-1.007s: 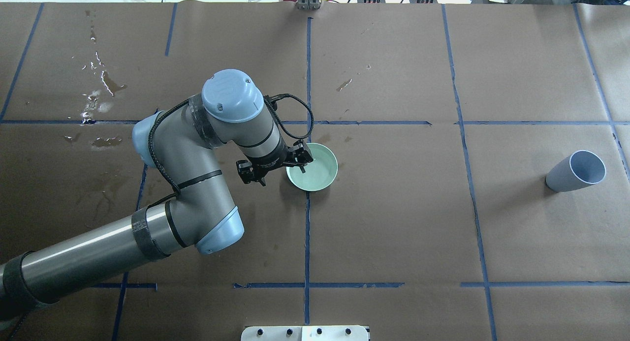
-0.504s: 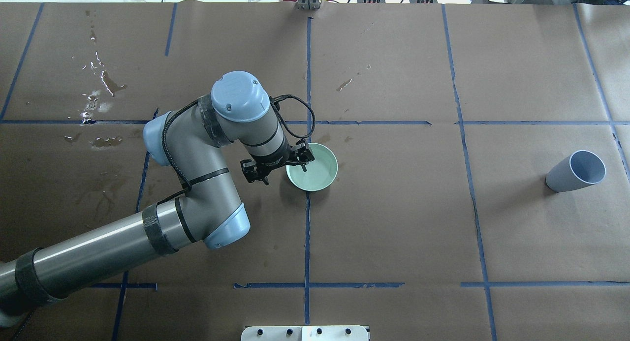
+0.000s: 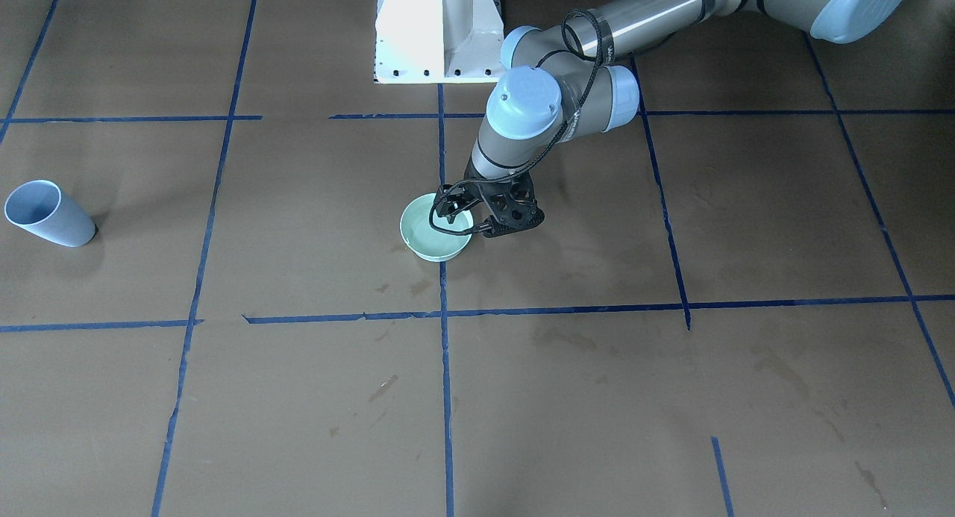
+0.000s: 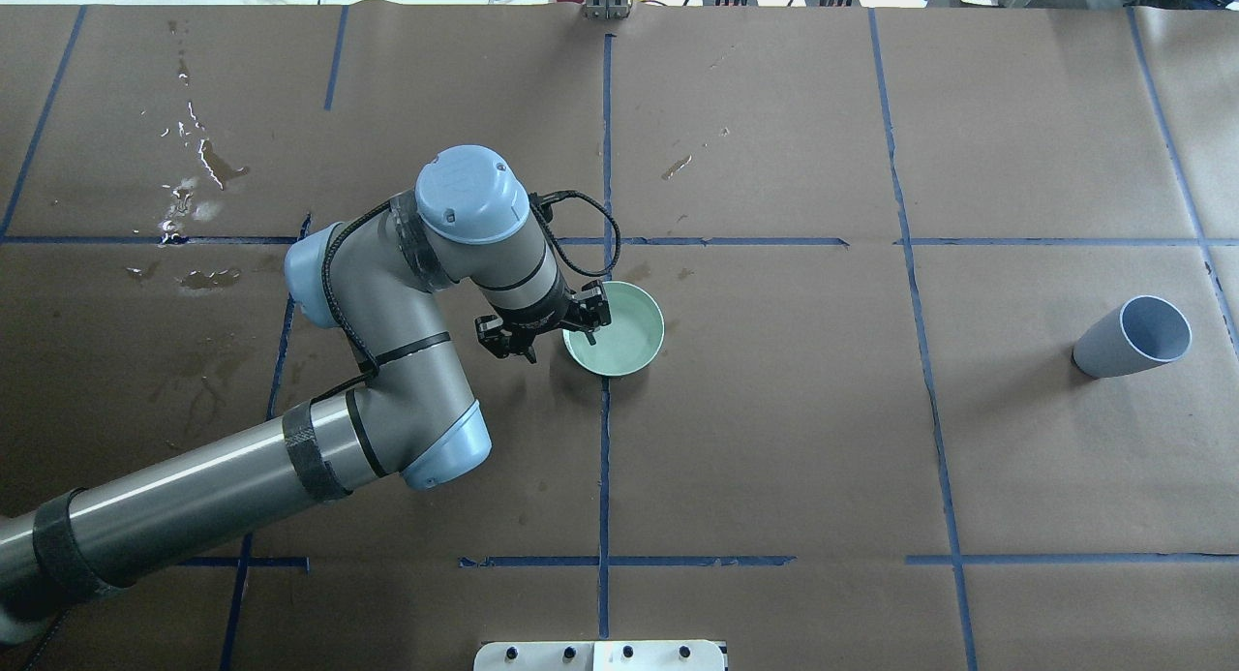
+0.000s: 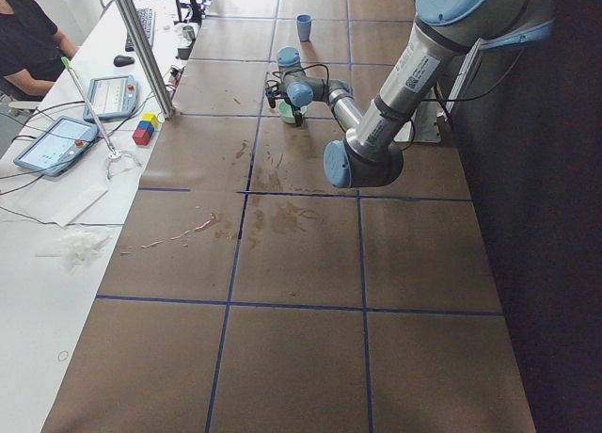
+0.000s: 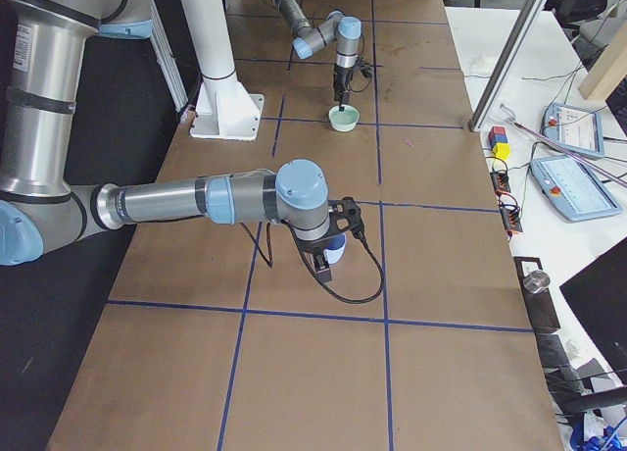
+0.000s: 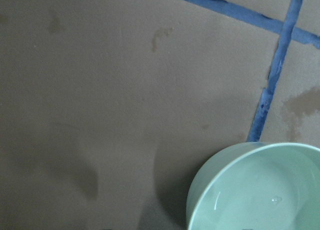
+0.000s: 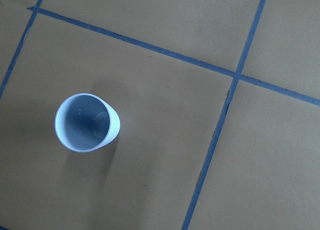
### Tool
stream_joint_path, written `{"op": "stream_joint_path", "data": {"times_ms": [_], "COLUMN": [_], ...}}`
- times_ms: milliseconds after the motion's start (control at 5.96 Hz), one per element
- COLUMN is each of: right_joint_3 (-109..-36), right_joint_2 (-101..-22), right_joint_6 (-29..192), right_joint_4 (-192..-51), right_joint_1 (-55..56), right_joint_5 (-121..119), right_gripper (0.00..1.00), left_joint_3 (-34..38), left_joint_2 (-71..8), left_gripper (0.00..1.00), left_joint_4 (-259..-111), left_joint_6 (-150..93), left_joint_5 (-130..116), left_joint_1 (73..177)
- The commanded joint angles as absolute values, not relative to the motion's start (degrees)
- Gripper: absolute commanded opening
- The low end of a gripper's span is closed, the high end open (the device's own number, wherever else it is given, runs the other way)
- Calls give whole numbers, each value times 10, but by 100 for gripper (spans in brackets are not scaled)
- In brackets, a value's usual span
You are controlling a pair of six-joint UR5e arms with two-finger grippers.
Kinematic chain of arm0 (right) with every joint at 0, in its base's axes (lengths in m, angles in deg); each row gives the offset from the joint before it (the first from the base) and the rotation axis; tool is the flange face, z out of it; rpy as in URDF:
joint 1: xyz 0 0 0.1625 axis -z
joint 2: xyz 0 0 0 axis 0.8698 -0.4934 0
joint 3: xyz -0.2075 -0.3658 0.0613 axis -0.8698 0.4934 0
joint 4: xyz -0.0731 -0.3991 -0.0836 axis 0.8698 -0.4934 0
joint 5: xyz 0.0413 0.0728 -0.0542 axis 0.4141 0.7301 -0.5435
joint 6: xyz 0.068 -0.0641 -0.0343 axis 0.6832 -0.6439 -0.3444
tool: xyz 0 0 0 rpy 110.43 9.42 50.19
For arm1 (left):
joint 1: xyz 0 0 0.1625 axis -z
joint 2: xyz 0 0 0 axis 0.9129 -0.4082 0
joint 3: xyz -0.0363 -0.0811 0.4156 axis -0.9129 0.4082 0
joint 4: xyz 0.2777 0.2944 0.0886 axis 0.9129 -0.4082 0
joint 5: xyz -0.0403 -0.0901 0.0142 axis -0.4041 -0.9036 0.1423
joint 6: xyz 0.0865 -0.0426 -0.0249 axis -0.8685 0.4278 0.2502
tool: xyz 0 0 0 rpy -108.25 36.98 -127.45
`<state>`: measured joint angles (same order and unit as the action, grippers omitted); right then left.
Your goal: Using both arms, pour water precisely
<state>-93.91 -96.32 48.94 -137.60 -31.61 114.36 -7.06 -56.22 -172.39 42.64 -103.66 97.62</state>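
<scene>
A pale green bowl [image 4: 624, 337] [image 3: 429, 241] stands at the middle of the brown table and holds clear water [image 7: 265, 200] with a small glint. My left gripper [image 4: 561, 348] [image 3: 476, 224] is open and straddles the bowl's left rim, one finger inside the bowl and the other outside. A light blue cup [image 4: 1133, 337] [image 8: 87, 122] stands upright far to the right, and its inside looks dry. My right gripper [image 6: 328, 237] hangs above that cup and shows only in the exterior right view, where it is open.
Spilled water [image 4: 184, 201] glints at the back left of the table, with dark stains near it. Blue tape lines [image 4: 605, 410] divide the brown paper. The white pedestal [image 3: 436, 32] stands at the robot's edge. Tablets [image 5: 52, 141] and coloured blocks [image 5: 143, 130] lie on the side bench.
The left hand has come down a little. The gripper has stayed open at the bowl's left rim. The cup has not moved.
</scene>
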Motion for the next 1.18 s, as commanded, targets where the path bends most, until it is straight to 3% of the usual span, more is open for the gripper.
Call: {"op": "stream_joint_path", "data": {"times_ms": [0, 504, 1007], "right_joint_3": [-943, -944, -944], "right_joint_2": [-964, -966, -967], "right_joint_6": [489, 489, 489], "right_joint_4": [-1377, -1377, -1377], "right_joint_1": [-318, -319, -319], "right_joint_5": [1144, 1144, 1143], "right_gripper": [100, 100, 100], "left_joint_3": [-71, -71, -74], "left_joint_2": [-563, -564, -564], "left_gripper": [58, 50, 33], "left_joint_4": [-1724, -1730, -1734], "left_joint_6": [427, 427, 428], "left_joint_5": [-1037, -1025, -1021], "left_joint_1": [970, 966, 964]}}
